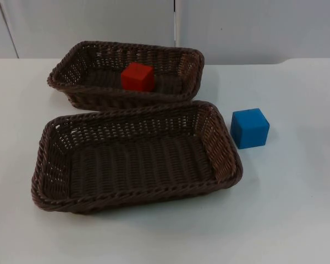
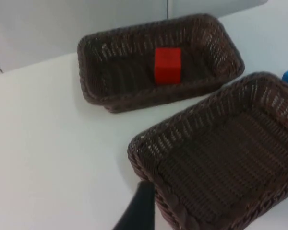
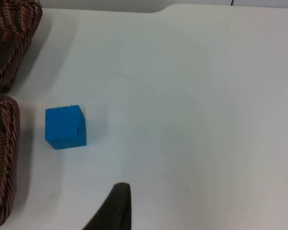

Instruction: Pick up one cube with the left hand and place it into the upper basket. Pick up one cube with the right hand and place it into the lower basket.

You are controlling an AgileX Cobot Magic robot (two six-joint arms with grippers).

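Halfway there: the red cube (image 1: 137, 76) sits inside the upper basket (image 1: 71, 69), the blue cube (image 1: 249, 127) waits on the table (image 1: 297, 209) just beside the unfilled lower basket (image 1: 44, 170), and I cannot tell either gripper's opening.

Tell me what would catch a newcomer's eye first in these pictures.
Two bright cubes against dark wicker: the red cube sits inside the upper basket, and the blue cube stands on the white table just right of the lower basket, which holds nothing. A black fingertip of each claw shows in its own wrist view.
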